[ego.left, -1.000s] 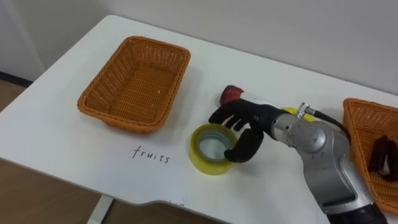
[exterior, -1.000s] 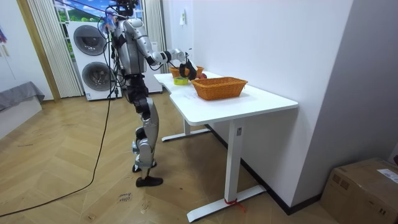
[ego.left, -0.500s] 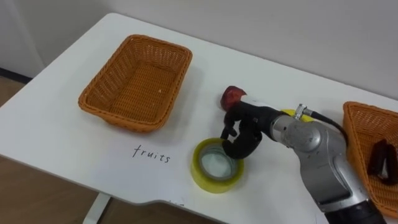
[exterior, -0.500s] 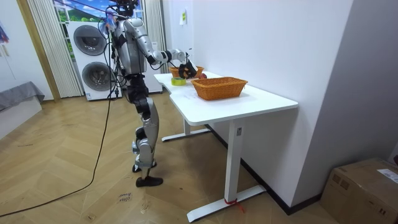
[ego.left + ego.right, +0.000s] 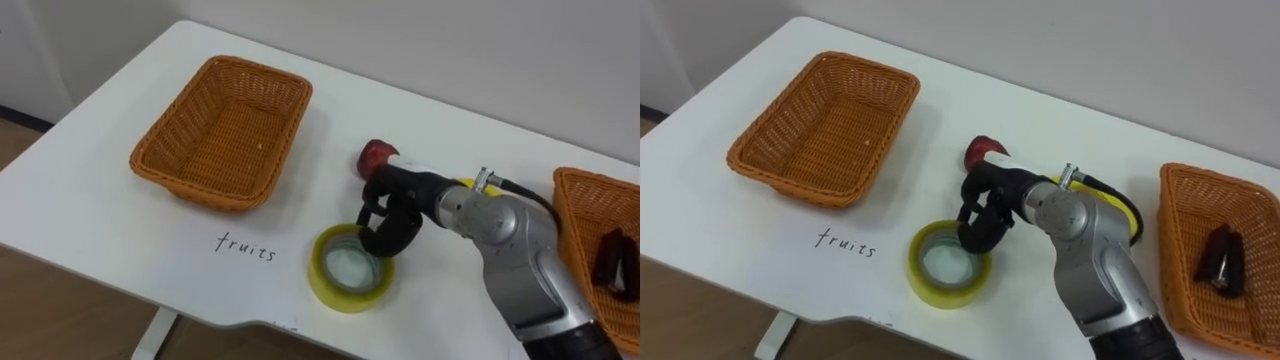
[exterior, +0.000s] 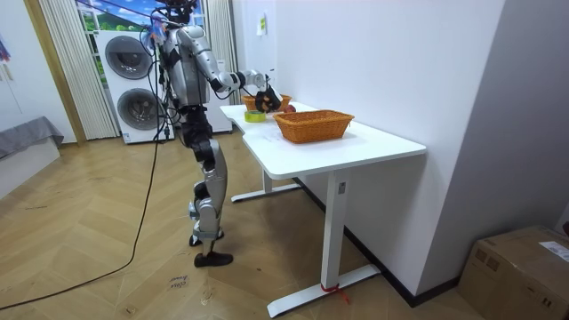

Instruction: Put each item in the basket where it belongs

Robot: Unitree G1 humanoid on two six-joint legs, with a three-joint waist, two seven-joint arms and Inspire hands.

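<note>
- Right hand [image 5: 392, 205]: you have it reaching in from the right over the white table [image 5: 110, 235]. Its fingers [image 5: 374, 238] are curled shut at the far rim of the tape roll.
- Tape roll [image 5: 347, 270]: yellow and lying flat on the table near its front edge, just right of the handwritten label [image 5: 245, 247]. Your hand is at the far rim but isn't holding it; the near rim is free.
- Red fruit [image 5: 374, 155]: you find it on the table just behind the hand, close to the knuckles. Whether it touches them cannot be told.
- Yellow object [image 5: 466, 182]: mostly hidden behind your forearm.
- Left basket [image 5: 165, 165]: wicker, well apart from the hand, with nothing in it.
- Right basket [image 5: 1181, 235]: wicker, at the table's right end, with a dark object [image 5: 1221, 258] lying inside.
- Room view: the robot stands upright at the table's far end, one arm stretched over the tabletop.
</note>
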